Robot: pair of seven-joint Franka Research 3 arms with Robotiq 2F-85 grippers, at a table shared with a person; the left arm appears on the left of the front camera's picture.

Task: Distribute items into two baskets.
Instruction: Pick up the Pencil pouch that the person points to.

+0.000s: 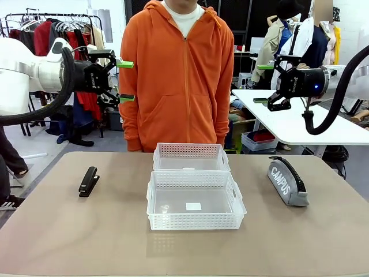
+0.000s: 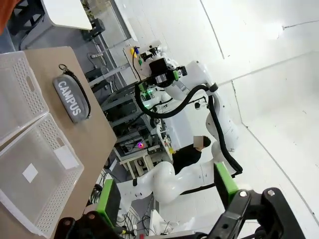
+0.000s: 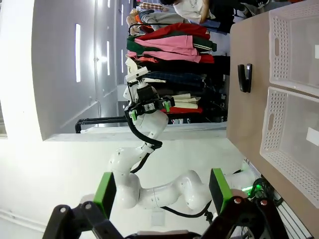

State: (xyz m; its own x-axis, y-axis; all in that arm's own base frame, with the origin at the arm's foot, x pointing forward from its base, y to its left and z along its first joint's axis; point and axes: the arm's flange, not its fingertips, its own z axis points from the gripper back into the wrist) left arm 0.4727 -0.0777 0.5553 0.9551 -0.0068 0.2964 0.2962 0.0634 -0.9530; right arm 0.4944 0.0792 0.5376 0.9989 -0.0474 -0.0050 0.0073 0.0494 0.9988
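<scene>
Table [image 1: 63, 236]: two baskets [image 1: 195, 223] centre, stapler [image 1: 88, 182] left, pouch [image 1: 286, 183] right, person [image 1: 176, 75] behind.

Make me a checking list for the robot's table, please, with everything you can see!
Surface: flat brown table, nothing spilled.
Job's things: small black stapler lies on the left; grey wedge-shaped zip pouch lettered "CAMPUS" lies on the right; nearer translucent white lattice plastic basket and farther matching basket sit one behind the other mid-table, neither holding an item.
Clutter: nothing seen.
Grippers: left gripper and right gripper both open, empty, raised above the table.
Cables: thick black hose on the left arm, black cable on the right arm, both off the table.
Surroundings: person in orange hoodie at the far side; clothes rack; white table behind.
</scene>
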